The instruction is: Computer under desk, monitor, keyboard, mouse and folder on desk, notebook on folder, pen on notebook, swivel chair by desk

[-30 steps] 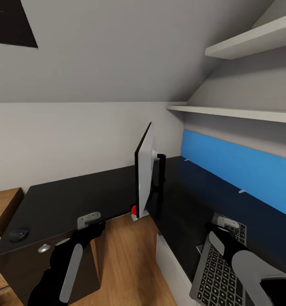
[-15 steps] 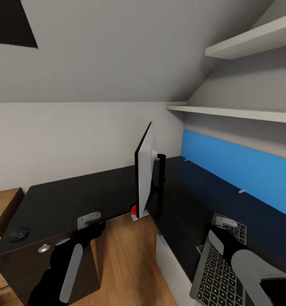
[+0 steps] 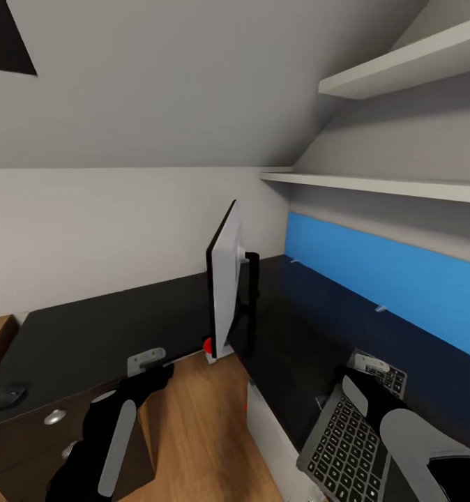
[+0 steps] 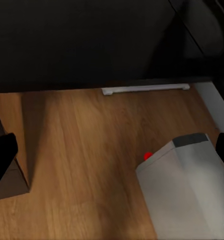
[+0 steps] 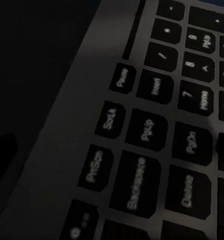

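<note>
The only readable lettering sits on the keyboard (image 5: 156, 130), on its dark keys in the right wrist view: "Pause", "Insert", "Home", "ScrLk", "PgUp", "PgDn", "PrtScr", "Backspace" and "Delete". Beside these, number-pad keys carry "4", "5", "6", "7", "8" and "9", the last with a blurred "PgUp" beneath. No other text is legible.

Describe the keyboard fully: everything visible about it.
The keyboard is slim and grey with dark keys lettered in white; the right wrist view reads Backspace, Delete, PgUp, PgDn and Insert. It is set at an angle over the black desk, its near end seeming to hang past the edge. The right gripper sits over its far end; whether it grips cannot be told.
</note>
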Motion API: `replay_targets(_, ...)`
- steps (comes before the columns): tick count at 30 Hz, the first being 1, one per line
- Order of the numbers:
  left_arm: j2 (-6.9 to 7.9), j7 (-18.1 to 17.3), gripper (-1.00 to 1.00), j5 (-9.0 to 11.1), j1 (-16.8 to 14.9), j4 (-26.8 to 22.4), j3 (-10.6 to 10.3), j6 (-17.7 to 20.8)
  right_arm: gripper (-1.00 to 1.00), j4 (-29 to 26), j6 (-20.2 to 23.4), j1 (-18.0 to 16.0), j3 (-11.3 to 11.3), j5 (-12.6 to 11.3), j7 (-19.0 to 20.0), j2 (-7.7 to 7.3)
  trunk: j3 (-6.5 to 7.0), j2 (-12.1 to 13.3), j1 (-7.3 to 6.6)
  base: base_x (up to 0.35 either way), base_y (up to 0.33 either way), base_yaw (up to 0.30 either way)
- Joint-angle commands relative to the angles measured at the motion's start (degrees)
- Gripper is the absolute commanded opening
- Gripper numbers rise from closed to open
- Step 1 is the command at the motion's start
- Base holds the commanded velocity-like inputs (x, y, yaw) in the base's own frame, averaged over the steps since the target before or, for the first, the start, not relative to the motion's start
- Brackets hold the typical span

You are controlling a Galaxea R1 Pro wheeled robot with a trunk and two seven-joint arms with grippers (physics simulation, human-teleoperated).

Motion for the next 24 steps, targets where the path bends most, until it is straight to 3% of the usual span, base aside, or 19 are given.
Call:
replay_targets(1, -0.03, 0.4, 1.00, 0.6, 0.0, -0.1, 0.1, 0.3, 1.00, 1.7, 0.4, 0.0, 0.1, -0.6, -0.4, -0.06, -0.08, 0.0, 0.00, 0.000, 0.000, -0.262)
replay_targets(19, -0.03, 0.4, 1.00, 0.6, 0.0, -0.1, 0.1, 0.3, 1.00, 1.7, 0.3, 0.0, 0.1, -0.6, -0.4, -0.06, -0.08, 0.0, 0.00, 0.000, 0.000, -0.262)
replay_targets(24, -0.03, 0.4, 1.00, 0.6, 0.0, -0.1, 0.1, 0.2, 1.00, 1.7, 0.3, 0.0, 0.2, -0.6, -0.4, -0.06, -0.27, 0.0, 0.00, 0.000, 0.000, -0.094)
